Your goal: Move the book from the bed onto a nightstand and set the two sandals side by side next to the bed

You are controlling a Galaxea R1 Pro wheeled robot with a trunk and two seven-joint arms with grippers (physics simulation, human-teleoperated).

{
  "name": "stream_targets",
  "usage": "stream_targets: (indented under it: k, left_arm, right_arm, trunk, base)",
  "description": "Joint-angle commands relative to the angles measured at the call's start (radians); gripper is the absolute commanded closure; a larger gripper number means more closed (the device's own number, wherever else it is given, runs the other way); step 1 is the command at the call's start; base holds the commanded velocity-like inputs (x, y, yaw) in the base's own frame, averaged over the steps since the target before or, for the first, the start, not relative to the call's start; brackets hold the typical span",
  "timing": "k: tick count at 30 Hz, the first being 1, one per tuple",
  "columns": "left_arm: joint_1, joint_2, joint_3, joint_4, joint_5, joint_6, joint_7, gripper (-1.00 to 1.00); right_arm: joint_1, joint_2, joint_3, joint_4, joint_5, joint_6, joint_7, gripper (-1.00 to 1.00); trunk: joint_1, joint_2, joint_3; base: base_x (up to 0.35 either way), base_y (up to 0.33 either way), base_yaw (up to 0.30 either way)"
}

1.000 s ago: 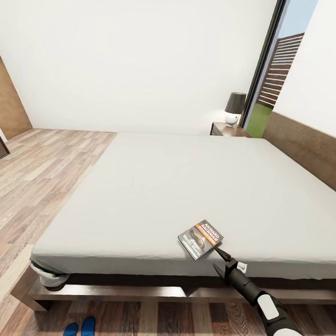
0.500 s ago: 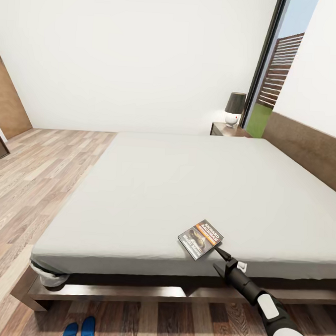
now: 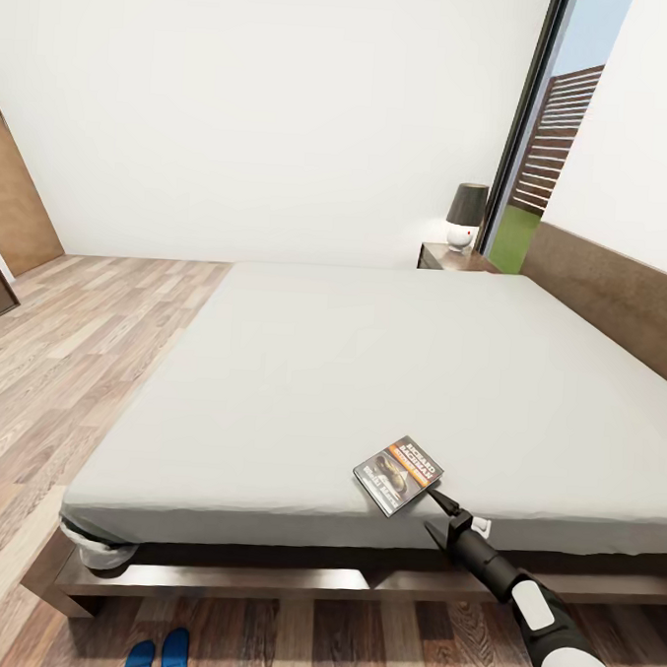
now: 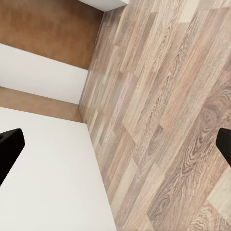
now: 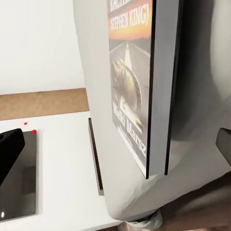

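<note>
Head view: the book (image 3: 398, 474) lies flat on the light-grey mattress of the bed (image 3: 302, 371), close to the foot edge, cover up, one corner pointing at the right gripper (image 3: 440, 505)
Right gripper: fingers apart, tips just short of the book's nearest corner, not touching it as far as can be seen; in the right wrist view the dark fingertips sit wide at either side with the book (image 5: 139, 91) between and ahead of them
Left gripper: spread wide in the left wrist view, nothing between the fingers, only the plank floor (image 4: 163, 120), white wall and brown panels beyond
Handling: judged a thick hardback, fairly stiff across the cover but liable to fan open if pinched at one corner; glossy cover likely slippery
Where to hold: probably across the spine or a long edge, one finger sliding under; the soft mattress should give way and let a fingertip in
Risk: pushing it along the sheet instead of getting beneath it
Nightstand: the nightstand (image 3: 454, 259) with a lamp (image 3: 466, 215) stands at the far side by the headboard
Sandals: the sandals (image 3: 159, 653) lie together on the floor at the bed's foot
</note>
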Motion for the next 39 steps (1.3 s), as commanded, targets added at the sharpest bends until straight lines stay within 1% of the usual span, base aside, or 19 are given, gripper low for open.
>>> stream_targets:
  k: [1,39]
  left_arm:
    - [0.000,0.000,0.000,-0.001,0.009,-0.003,0.001,-1.00]
    - [0.000,0.000,0.000,-0.001,0.009,-0.002,0.002,-1.00]
  right_arm:
    - [-0.001,0.000,-0.004,0.001,-0.001,0.006,0.002,-1.00]
    - [-0.010,-0.011,-0.003,0.001,0.001,0.006,0.000,-1.00]
  trunk:
    - [0.000,0.000,-0.001]
    - [0.000,0.000,-0.001]
  base:
    - [0.000,0.000,0.000]
    - [0.000,0.000,0.000]
